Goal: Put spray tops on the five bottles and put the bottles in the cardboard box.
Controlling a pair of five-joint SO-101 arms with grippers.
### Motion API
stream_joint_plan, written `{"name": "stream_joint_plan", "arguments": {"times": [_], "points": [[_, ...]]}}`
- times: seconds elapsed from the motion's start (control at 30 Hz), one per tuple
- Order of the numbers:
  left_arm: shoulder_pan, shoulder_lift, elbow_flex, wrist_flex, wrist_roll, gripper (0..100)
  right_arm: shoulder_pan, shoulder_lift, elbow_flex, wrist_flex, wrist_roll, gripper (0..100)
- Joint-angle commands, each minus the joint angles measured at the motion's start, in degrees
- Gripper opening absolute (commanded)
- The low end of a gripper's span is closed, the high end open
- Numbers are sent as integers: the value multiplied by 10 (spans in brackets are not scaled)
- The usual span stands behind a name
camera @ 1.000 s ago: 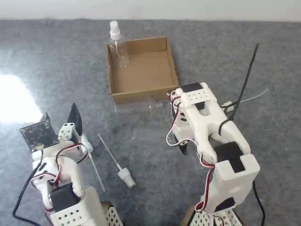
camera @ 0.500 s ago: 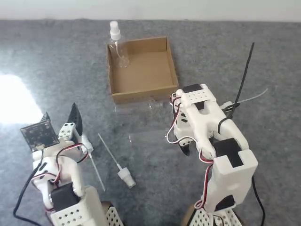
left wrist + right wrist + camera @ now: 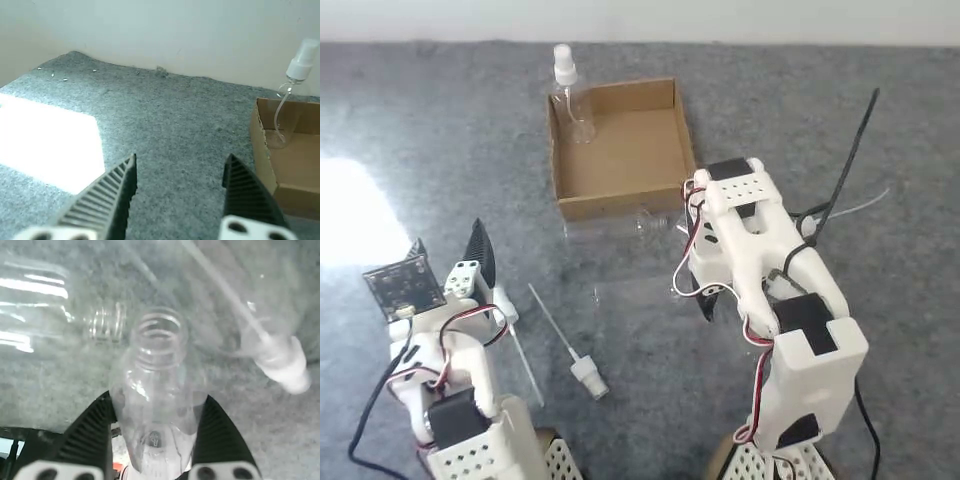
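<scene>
One change, right arm: over the last second the right arm (image 3: pixel 760 265) has swung a little toward the near wall of the cardboard box (image 3: pixel 620 205). The left arm (image 3: pixel 450 360) has kept still.
Meaning for the task: treat this as positioning of an uncapped bottle. In all likelihood it needs a top fitted before you box it.
Right gripper: the right gripper (image 3: pixel 159 401) pinches the body of the open bottle (image 3: pixel 159 365), low over the table (image 3: pixel 440 130) just in front of the box. The threaded neck is bare.
Left gripper: the left gripper (image 3: pixel 182 165) has its jaws spread with nothing between them. It sits at the near left, well apart from the box.
Bottles counted: three for certain.
- One capped bottle (image 3: pixel 570 105) stands upright in the far-left corner of the box.
- One is the open bottle in the right gripper.
- One lying bottle (image 3: pixel 50 290) rests on its side just beside the held one, also uncapped.
- Clear plastic on grey felt is hard to read, so expect more that cannot be confirmed.
Spray tops counted: one on the capped bottle, and three loose spray tops (image 3: pixel 588 375) on the table: one beside the left gripper, one right of the right arm, and one between the arms, its tube pointing away. The right wrist view shows a spray top (image 3: pixel 280 365) near the held bottle. You cannot tell which of the loose ones it is.
Progress: one of five bottles is finished, so count four remaining.
</scene>
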Motion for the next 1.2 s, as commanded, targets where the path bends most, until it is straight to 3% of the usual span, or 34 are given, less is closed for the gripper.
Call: {"name": "stream_joint_plan", "arguments": {"times": [0.0, 0.2, 0.63, 1.17], "points": [[-1, -11, -7, -15, 4, 261, 2, -27, -43, 45, -5, 17], [-1, -11, -7, -15, 4, 261, -20, -124, -16, 59, -5, 17], [-1, -11, -7, -15, 4, 261, -139, -371, 73, 17, -11, 17], [-1, -11, -7, -15, 4, 261, -190, -414, 73, -109, -11, 17]]}}
